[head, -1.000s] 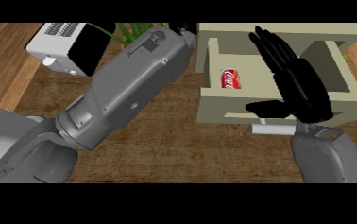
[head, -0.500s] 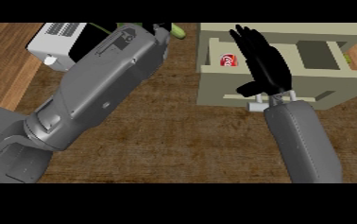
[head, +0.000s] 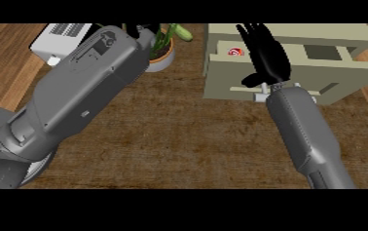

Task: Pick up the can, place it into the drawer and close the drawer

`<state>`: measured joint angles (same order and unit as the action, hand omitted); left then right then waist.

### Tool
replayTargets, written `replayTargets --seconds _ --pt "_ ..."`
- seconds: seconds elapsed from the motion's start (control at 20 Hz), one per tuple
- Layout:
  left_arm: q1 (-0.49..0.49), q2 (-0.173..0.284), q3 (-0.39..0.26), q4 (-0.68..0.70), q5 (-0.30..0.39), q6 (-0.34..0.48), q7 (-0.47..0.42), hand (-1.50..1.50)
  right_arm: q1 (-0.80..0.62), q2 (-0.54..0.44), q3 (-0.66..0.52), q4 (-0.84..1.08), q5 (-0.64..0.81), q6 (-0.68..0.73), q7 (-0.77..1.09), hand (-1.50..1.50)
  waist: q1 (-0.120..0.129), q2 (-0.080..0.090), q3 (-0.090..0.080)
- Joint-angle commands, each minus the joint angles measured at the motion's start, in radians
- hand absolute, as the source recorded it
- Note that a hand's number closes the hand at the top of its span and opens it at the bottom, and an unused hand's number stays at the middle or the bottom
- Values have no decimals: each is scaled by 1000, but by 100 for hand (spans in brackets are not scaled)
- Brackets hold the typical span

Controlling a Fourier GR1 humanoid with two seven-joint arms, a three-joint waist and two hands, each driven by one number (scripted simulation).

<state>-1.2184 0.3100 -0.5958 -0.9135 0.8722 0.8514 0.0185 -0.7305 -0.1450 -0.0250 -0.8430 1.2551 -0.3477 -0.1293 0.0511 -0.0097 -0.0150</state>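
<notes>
One can (head: 235,52), one drawer (head: 287,64), one potted plant (head: 161,49), one white toaster (head: 61,41) — and two grey forearms (head: 79,98).

The only marking I can find is on the red can (head: 234,51) lying in the drawer (head: 223,74) just beside my right hand (head: 267,59): a white curling script on its red side. The script is too small and too much turned away for me to read any word or brand from it. No other text, number or sign can be read.
</notes>
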Motion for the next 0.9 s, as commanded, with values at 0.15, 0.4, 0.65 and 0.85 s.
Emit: replayTargets --seconds 0.15,0.4,0.65,0.85 --pt "90 75 18 -119 -20 3 26 -150 -61 -13 -71 244 3 -187 -45 -150 10 21 16" --pt "55 86 31 -116 -32 -1 71 -150 -155 -14 -110 363 6 -269 -51 -150 8 29 17" --pt "110 115 9 -216 -56 7 87 -150 -293 -34 -133 477 43 -290 17 -150 36 28 17" --pt "106 134 19 -244 -57 8 120 -150 -351 -30 -145 539 56 -340 47 -150 50 34 17"
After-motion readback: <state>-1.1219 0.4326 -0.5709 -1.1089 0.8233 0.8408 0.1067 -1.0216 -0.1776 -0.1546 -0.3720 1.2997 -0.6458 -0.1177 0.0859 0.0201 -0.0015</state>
